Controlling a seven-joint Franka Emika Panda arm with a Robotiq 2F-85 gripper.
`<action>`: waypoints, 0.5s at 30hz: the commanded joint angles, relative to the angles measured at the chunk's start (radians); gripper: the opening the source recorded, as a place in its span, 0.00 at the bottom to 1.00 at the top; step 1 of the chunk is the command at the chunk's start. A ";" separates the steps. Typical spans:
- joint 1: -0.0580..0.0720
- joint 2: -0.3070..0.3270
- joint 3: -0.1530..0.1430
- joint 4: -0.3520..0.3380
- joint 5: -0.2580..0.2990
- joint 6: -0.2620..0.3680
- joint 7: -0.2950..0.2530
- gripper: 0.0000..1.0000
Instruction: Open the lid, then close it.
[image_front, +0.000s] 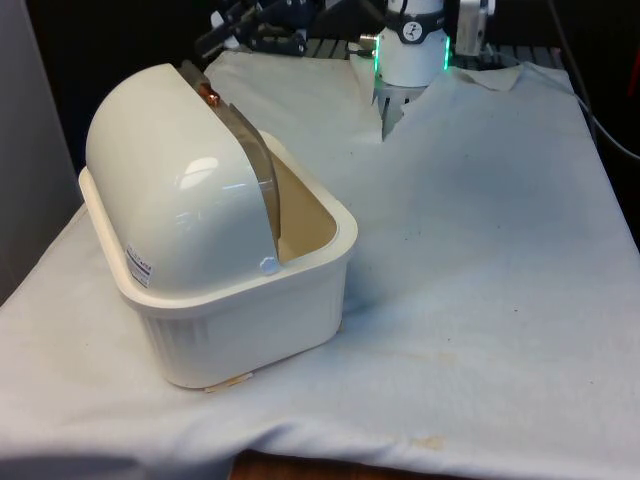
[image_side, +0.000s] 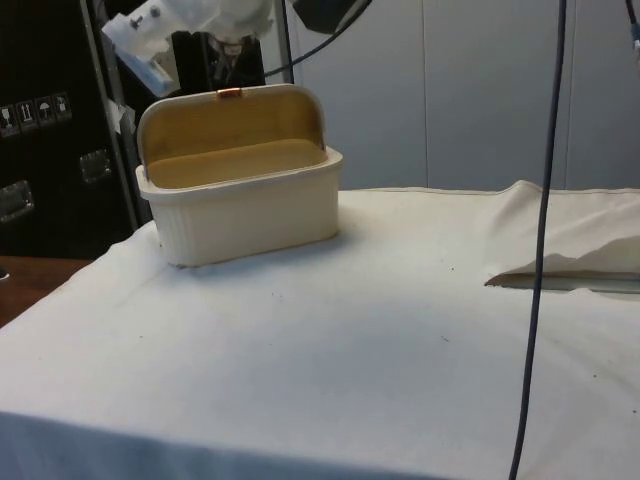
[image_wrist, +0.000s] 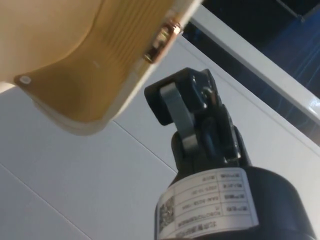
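A cream bread box (image_front: 240, 320) stands on the white cloth at the front view's left. Its domed lid (image_front: 175, 190) is rolled back, so the tan inside (image_side: 235, 160) lies uncovered towards the side camera. A small copper handle (image_side: 229, 92) sits on the lid's raised edge, also seen as the handle (image_front: 208, 92) and the handle (image_wrist: 162, 40). My gripper (image_side: 232, 66) hangs just above and behind that handle. In the wrist view one finger's grey pad (image_wrist: 176, 110) is bare and stands apart from the handle, holding nothing.
The white cloth (image_front: 470, 250) spreads wide to the front view's right of the box. It is rucked up in a fold (image_side: 560, 230) near the robot's base (image_front: 410, 60). A dark cable (image_side: 545, 200) hangs down in front of the side camera.
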 joint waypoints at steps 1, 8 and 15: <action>-0.006 -0.015 -0.001 -0.006 0.010 0.018 -0.021 0.00; -0.009 -0.036 -0.003 -0.005 0.018 0.039 -0.052 0.00; -0.012 -0.047 -0.003 -0.003 0.035 0.079 -0.102 0.00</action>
